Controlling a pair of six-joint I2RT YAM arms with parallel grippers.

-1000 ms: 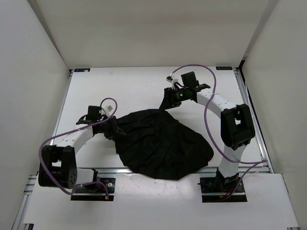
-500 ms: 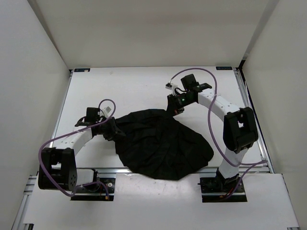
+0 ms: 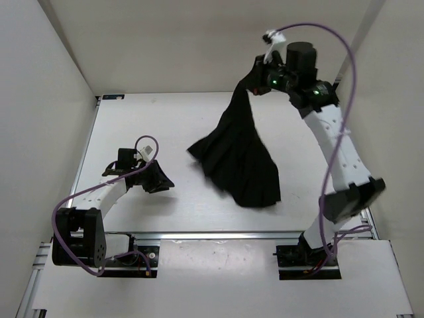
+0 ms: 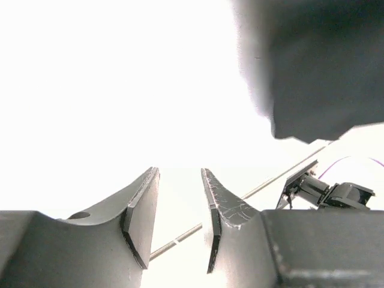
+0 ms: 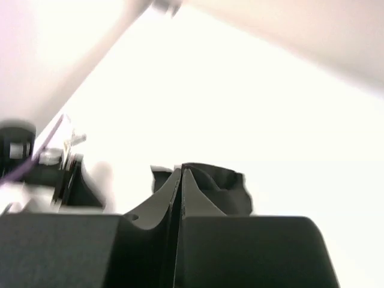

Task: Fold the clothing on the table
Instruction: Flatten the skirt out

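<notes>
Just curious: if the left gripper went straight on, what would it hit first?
Probably bare table: the left gripper shows only white surface between its open fingers. The clothing hangs off to one side; depth is unclear.

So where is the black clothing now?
In the top view the clothing hangs right of centre from the right claw, pinched at its top; the left claw sits apart to its left.

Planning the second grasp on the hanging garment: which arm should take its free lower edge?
Probably left. The left gripper is open, empty and low, near the lower left edge of the clothing. The right gripper is raised high, shut on the clothing's top.
</notes>
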